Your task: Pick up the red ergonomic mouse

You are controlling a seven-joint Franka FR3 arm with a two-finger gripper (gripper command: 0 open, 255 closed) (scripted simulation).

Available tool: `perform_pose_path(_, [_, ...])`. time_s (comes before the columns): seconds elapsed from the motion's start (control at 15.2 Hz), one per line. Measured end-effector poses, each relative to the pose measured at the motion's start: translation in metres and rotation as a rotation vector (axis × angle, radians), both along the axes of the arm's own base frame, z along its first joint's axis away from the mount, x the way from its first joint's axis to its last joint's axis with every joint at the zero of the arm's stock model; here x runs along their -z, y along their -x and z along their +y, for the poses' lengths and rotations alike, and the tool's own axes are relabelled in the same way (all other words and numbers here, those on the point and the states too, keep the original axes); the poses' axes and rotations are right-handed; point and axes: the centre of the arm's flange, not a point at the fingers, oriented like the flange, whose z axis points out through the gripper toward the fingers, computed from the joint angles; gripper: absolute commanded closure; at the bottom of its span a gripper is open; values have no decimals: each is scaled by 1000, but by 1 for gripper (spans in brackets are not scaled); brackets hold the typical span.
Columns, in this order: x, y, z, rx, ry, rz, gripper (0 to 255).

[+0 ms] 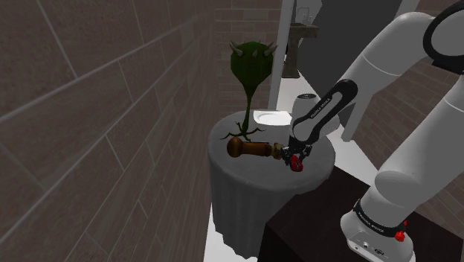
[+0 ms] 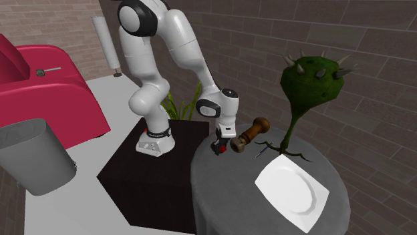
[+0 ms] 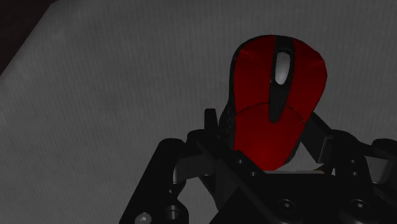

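My jaws are clenched on the red mouse (image 3: 275,105), gripping it on both flanks. The mouse is at the edge of the round grey table (image 1: 245,186) nearest my stand, just right of a wooden-handled stamp (image 1: 256,149). Resting or slightly raised: unclear, perhaps raised.

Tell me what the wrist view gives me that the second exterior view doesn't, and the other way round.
From the wrist view: the red ergonomic mouse close up, with its grey scroll wheel and black centre strip, and the black fingers pressed against its sides.
From the second exterior view: the white square plate, the spiky dark-green plant, the brown wooden-handled stamp lying on its side, the red armchair, the grey bin and the white arm.
Shared: the mouse clasped in the tool, and the grey round table.
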Motion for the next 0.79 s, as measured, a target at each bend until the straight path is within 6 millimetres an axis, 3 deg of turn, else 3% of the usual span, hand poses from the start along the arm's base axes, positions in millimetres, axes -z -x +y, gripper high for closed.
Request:
perform_pose_path(0.53, [0,0,0,-1,0,-1,255])
perform_pose_path(0.79, [-14,0,0,0,0,0,255])
